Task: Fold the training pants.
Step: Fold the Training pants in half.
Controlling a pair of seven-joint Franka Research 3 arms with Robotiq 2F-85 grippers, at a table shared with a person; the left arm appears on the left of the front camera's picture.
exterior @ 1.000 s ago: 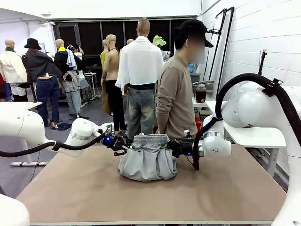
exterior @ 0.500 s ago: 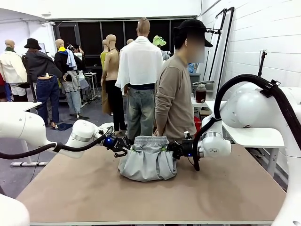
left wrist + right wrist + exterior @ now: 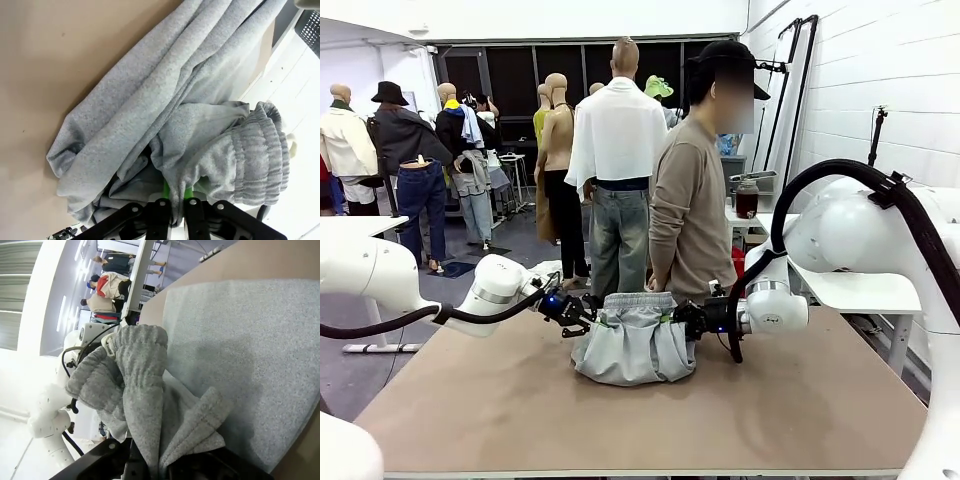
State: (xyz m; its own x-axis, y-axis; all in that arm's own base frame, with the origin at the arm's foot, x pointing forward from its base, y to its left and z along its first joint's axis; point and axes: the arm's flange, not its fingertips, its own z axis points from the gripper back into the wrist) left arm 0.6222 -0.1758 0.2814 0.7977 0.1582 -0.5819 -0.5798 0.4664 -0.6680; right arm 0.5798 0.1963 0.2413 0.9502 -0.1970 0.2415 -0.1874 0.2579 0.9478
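The light grey training pants (image 3: 635, 340) are bunched in the middle of the table, waistband up and a little above the board, lower part resting on it. My left gripper (image 3: 592, 321) is shut on the waistband's left side. My right gripper (image 3: 672, 319) is shut on its right side. In the left wrist view the training pants (image 3: 200, 125) are pinched between the green pads of the left gripper (image 3: 175, 197), with the ribbed waistband to the right. In the right wrist view the waistband fabric (image 3: 142, 390) rises from the right gripper (image 3: 155, 465), and the rest lies flat on the table.
A person (image 3: 695, 200) stands at the table's far edge just behind the pants. The brown table (image 3: 520, 410) has free room in front and on both sides. A white side table (image 3: 865, 290) stands at the right behind my right arm.
Both grippers have lowered the waistband slightly toward the table, still holding it. The bundle sits a little flatter.
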